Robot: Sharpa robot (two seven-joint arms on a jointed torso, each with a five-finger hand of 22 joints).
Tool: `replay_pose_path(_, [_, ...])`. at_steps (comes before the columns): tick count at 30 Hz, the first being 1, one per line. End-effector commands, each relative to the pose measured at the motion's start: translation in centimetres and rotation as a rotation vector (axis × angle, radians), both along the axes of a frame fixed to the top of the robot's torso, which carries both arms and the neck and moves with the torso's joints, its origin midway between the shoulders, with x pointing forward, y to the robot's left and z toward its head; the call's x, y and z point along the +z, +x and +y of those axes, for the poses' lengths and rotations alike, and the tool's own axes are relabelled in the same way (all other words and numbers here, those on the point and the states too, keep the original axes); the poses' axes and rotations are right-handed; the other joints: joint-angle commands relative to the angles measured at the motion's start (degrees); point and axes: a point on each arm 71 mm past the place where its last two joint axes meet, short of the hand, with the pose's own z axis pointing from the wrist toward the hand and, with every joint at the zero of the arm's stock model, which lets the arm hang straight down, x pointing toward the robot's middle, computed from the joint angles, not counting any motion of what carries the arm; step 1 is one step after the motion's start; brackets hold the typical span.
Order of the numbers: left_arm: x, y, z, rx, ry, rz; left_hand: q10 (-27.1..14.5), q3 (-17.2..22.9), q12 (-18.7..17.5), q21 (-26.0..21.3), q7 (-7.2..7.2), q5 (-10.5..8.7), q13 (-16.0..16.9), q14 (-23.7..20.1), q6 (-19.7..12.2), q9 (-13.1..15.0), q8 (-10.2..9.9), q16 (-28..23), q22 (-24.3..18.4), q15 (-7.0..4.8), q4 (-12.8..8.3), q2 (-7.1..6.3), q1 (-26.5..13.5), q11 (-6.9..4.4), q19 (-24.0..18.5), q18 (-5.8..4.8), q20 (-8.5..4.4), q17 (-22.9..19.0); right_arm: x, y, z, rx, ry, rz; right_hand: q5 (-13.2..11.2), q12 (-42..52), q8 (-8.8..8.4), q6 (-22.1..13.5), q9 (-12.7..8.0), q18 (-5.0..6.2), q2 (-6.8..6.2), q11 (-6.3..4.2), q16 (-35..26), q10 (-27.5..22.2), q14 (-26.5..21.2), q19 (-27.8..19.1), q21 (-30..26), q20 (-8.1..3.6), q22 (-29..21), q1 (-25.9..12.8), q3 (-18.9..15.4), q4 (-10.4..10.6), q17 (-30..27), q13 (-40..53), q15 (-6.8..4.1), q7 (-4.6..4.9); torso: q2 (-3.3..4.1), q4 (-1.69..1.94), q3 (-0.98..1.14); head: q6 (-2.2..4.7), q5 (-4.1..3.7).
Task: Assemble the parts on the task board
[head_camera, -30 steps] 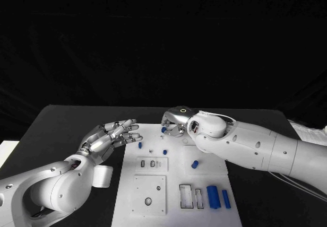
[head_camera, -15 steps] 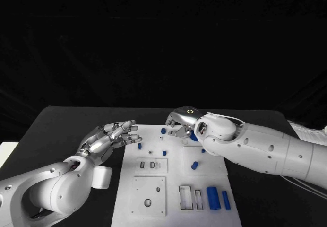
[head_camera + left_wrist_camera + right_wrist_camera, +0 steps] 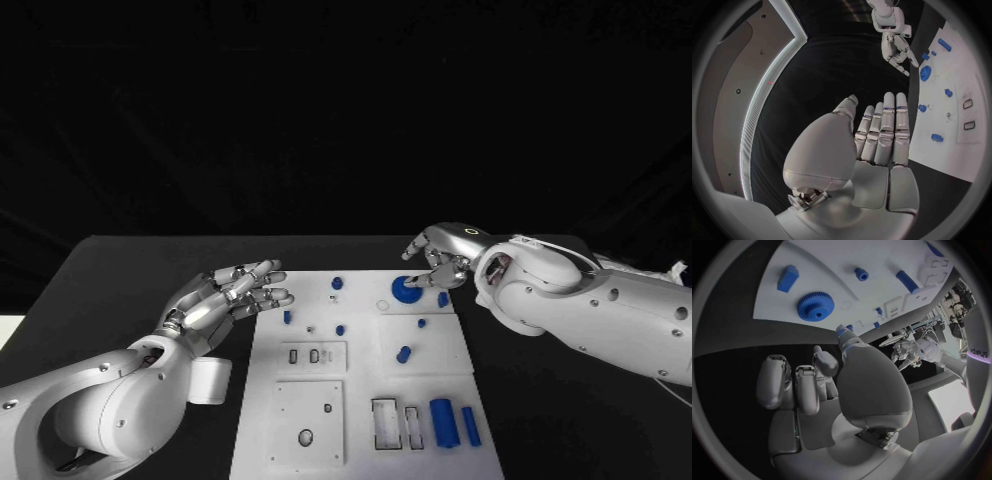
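Right hand (image 3: 440,262) (fingers curled, empty) hovers beside blue gear (image 3: 407,290).

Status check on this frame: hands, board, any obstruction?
Left hand open, off the task board's left edge. Right hand empty, fingers curled, above blue gear on the board. Nothing in the way.
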Motion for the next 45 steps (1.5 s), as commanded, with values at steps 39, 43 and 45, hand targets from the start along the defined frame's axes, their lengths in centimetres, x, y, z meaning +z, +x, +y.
replay_pose_path(39, [-0.1,0.3,-0.4,-0.021,-0.015,0.001,-0.1,0.0,-0.2,-0.2,0.26,-0.37,0.0,0.0,0.1,0.0,-0.4,-0.2,-0.1,-0.05,-0.3,0.00,0.6,0.25,0.1,0.26,0.21,0.1,-3.1,1.4,0.6,-0.030,-0.059,0.144,1.3,25.0,2.48,0.6,0.3,-2.15,3.27,1.29,3.5,7.7,5.3,3.7,5.4,1.13,9.8,5.1,-4.6,3.4,11.3,26.7,1.28,0.50,-0.06,-0.20,0.04,-0.78,0.00])
replay_pose_path(43, [-0.1,0.3,-0.3,-0.021,-0.015,0.002,-0.1,0.0,-0.2,-0.2,0.26,-0.37,0.0,0.0,0.1,0.0,-0.4,-0.2,-0.1,-0.05,-0.3,0.00,0.6,0.25,0.1,0.26,0.21,0.1,-3.2,1.4,0.7,-0.026,-0.067,0.142,1.1,25.3,2.88,1.4,0.4,-2.23,3.85,1.19,3.6,7.9,5.3,3.9,5.6,1.08,10.3,5.7,-4.1,2.6,11.6,27.0,1.20,0.37,-0.05,-0.18,0.06,-0.84,0.04])
replay_pose_path(45, [-0.1,0.3,-0.3,-0.022,-0.015,0.002,-0.1,0.0,-0.2,-0.2,0.26,-0.37,0.0,0.0,0.1,0.0,-0.4,-0.2,-0.1,-0.05,-0.3,0.00,0.6,0.25,0.1,0.26,0.21,0.1,-3.2,1.4,0.7,-0.024,-0.073,0.139,0.1,25.5,3.12,1.9,0.5,-2.28,4.28,1.10,3.7,7.9,5.3,3.9,5.8,1.02,10.6,6.4,-3.4,2.0,11.8,27.2,1.10,0.27,-0.08,-0.20,0.05,-0.86,0.03])
